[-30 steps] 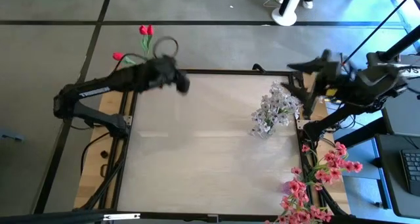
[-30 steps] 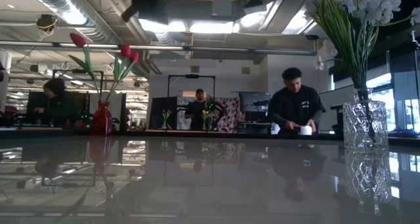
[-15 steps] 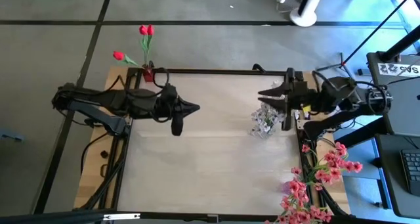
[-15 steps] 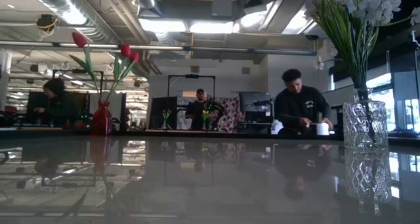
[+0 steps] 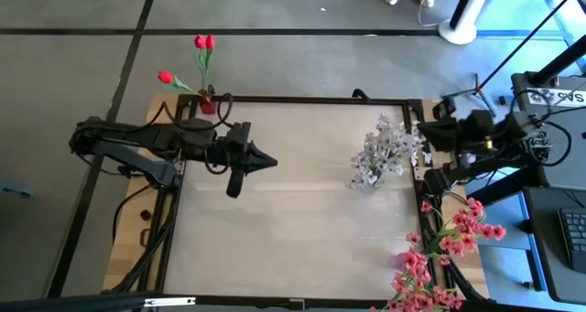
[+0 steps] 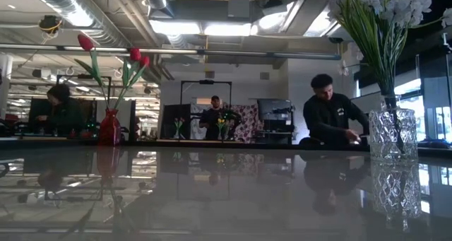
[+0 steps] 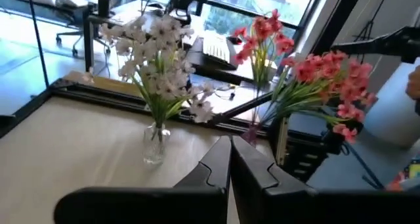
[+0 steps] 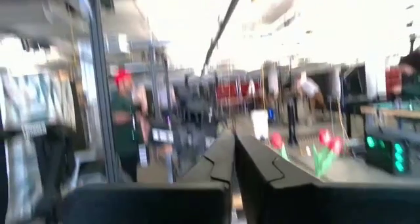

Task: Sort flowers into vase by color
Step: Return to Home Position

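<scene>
At the table's (image 5: 293, 225) rear left corner, as the low view looks across it, the red vase (image 5: 208, 102) stands upright and holds three red tulips (image 5: 203, 43), buds fanned apart above it. The white spray (image 5: 383, 151) stands in a clear glass vase (image 6: 392, 133) near the right edge. The pink sprays (image 5: 439, 257) rise just inside the frame rail at the near right corner; the left wrist view shows them to the right of the white spray and well apart from it.

The left gripper (image 7: 230, 145) hangs over the left part of the table and points toward the glass vase, fingers pressed together with nothing between them. The right gripper (image 8: 233, 137) sits at the right edge, just beside the white spray, fingers likewise closed on nothing. The white spray thus stands between the two grippers. The right wrist view is blurred but shows the tulips far across the table. People (image 6: 332, 119) occupy benches in the room beyond, one showing just beside the glass vase.
</scene>
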Robot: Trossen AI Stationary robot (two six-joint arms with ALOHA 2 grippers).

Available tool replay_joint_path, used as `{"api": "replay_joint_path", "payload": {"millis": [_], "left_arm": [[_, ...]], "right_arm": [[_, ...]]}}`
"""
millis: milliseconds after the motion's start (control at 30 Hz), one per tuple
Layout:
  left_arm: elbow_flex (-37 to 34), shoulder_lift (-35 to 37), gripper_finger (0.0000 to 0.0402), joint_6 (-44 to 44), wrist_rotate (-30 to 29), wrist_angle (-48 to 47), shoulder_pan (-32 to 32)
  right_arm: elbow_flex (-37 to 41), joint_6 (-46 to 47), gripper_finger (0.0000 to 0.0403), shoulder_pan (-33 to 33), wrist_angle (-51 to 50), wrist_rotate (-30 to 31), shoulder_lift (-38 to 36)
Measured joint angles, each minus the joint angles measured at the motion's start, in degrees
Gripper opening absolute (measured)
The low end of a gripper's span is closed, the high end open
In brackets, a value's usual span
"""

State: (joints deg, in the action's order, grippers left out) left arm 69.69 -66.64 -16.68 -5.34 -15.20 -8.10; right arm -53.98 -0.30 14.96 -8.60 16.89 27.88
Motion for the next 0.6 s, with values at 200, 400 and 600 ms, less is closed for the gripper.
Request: {"api": "replay_joint_path", "payload": {"millis": [200,400,600], "left_arm": [[-14.58,7.24,0.0005,1.47,1.13,15.86,2.14],[-29.68,15.89,0.0005,2.32,1.18,27.32,2.36],[-41.57,24.51,0.0005,2.98,0.13,36.70,2.36]], "right_arm": [[10.95,1.06,0.0006,0.00,12.08,-6.69,-9.81],[16.43,7.92,0.0004,0.02,13.04,-15.63,-14.09],[20.78,10.44,0.0004,0.02,14.08,-18.31,-17.62]]}}
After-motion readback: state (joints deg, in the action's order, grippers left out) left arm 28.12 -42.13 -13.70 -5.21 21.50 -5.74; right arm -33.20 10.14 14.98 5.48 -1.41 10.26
